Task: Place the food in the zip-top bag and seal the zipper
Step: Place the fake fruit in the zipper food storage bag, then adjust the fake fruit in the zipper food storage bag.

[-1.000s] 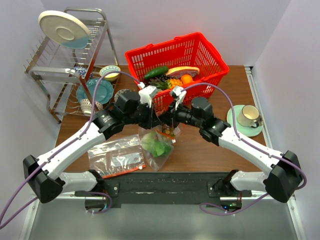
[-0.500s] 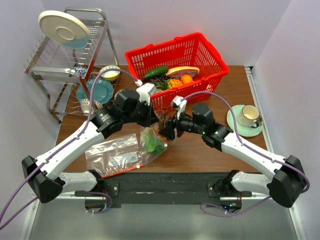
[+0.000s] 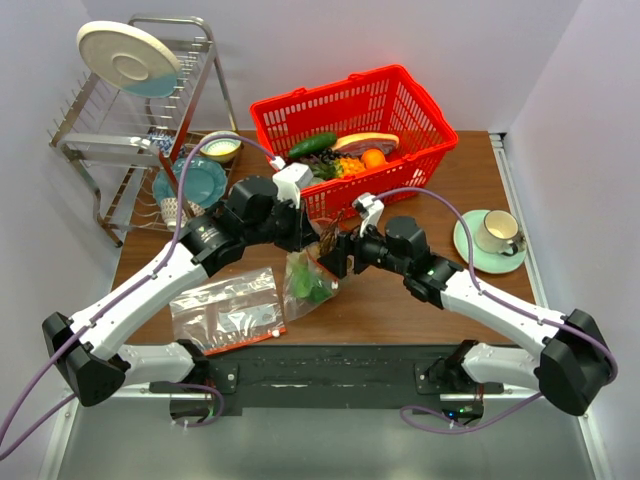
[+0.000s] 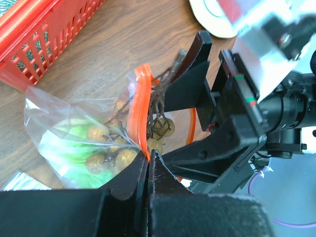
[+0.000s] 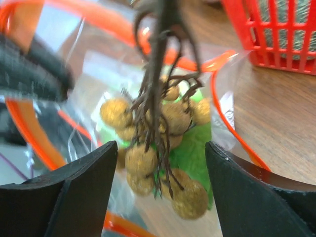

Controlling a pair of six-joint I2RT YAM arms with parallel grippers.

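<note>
**Handling (judged).** The clear crinkly plastic zip-top bag [image 4: 54, 118] looks light, limp and slippery. It keeps no shape of its own, so the mouth gapes only where it is held up. The best purchase is the thin red-orange zipper strip [image 4: 140, 113], its one stiffer part. The cluster of small brown round fruits [image 5: 170, 118] on dark twigs looks light, with brittle twigs apt to snag the rim. Take it by the main stem, not by the fruits. The pale-green napa cabbage [image 4: 69, 148] is soft and likely to bruise.

**Claws.** The left gripper [image 4: 148, 163] has its fingers together, clamped on the zipper strip at lower centre of the left wrist view, holding that edge up. The right gripper [image 5: 160, 148] has its fingers well apart, one on each side of the cluster, with no contact visible. What bears the stem at the top of that view I cannot tell.

**Position.** In the top view the bag sits at centre frame on the brown wooden table [image 3: 400, 300], just below the red plastic basket [image 3: 425, 110]. The cabbage is inside, low down, and the fruits hang in the mouth. The dark green cucumber [image 3: 312, 145] lies in the basket, not yet bagged. A second flat clear bag [image 3: 225, 310] lies at lower left.

**Look.** The film is creased and glaring. The strip bows in an open loop, unsealed.
</note>
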